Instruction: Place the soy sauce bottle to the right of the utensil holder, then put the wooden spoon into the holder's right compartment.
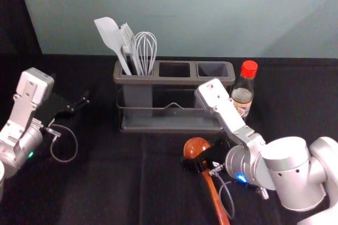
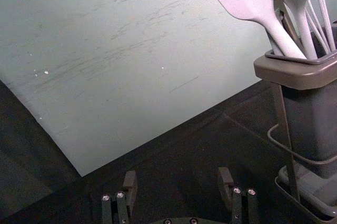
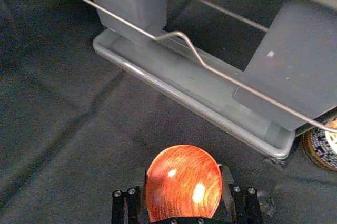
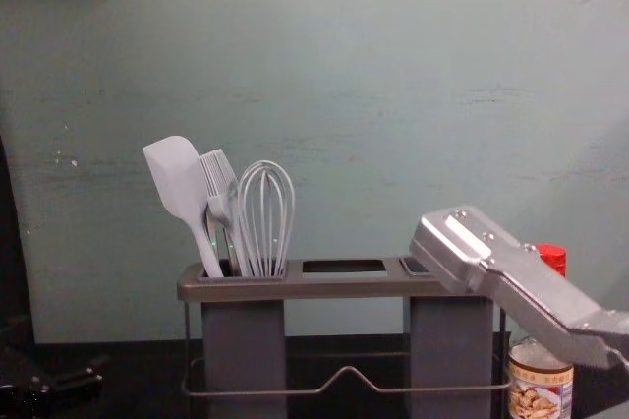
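Observation:
My right gripper [image 1: 199,162] is low in front of the holder, shut on the wooden spoon [image 1: 196,146] near its bowl, and the handle slants toward the front edge. In the right wrist view, the spoon's bowl [image 3: 184,182] lies between the fingers of my right gripper [image 3: 183,182]. The utensil holder [image 1: 171,129] carries white utensils in its left compartment; its middle and right ones look empty. Right of it stands the red-capped soy sauce bottle [image 1: 243,90], upright. At the left, my left gripper [image 1: 79,103] idles; its fingers stand apart in its wrist view [image 2: 178,182].
A white spatula [image 4: 177,183], a brush [image 4: 221,183] and a whisk [image 4: 265,217] rise above the holder. Behind the black-covered table [image 1: 127,183] is a pale wall [image 1: 185,13]. The right forearm crosses in front of the holder's right end and partly covers the bottle.

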### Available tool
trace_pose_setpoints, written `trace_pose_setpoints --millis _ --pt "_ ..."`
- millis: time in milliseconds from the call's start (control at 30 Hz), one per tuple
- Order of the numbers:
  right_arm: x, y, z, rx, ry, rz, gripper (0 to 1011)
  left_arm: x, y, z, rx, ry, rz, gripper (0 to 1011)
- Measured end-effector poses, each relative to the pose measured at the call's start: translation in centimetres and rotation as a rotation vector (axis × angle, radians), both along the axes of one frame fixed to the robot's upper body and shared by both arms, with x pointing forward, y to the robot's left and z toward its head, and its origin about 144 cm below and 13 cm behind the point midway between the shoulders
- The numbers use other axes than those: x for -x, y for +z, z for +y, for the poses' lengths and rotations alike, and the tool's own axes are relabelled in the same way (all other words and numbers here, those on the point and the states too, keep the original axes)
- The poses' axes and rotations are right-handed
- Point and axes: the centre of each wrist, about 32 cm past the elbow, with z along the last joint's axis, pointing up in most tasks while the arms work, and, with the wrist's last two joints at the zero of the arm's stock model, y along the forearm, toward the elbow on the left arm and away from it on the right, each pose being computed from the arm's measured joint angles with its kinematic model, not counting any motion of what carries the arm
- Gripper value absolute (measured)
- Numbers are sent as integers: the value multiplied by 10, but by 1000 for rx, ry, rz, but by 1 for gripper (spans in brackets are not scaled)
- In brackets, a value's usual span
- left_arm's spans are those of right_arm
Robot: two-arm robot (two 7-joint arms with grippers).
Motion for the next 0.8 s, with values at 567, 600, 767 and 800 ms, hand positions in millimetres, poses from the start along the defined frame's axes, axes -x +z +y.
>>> trace_pose_setpoints --millis 567,600,767,800 --pt "36 28 -35 -67 99 -30 841 0 0 0 0 0 0 1005" --pt "41 30 -41 -70 100 -43 841 0 0 0 0 0 0 1005" --pt "60 34 -65 -94 96 -113 842 0 0 0 0 0 0 1005" --pt "60 34 -65 -94 96 -113 841 0 0 0 0 0 0 1005"
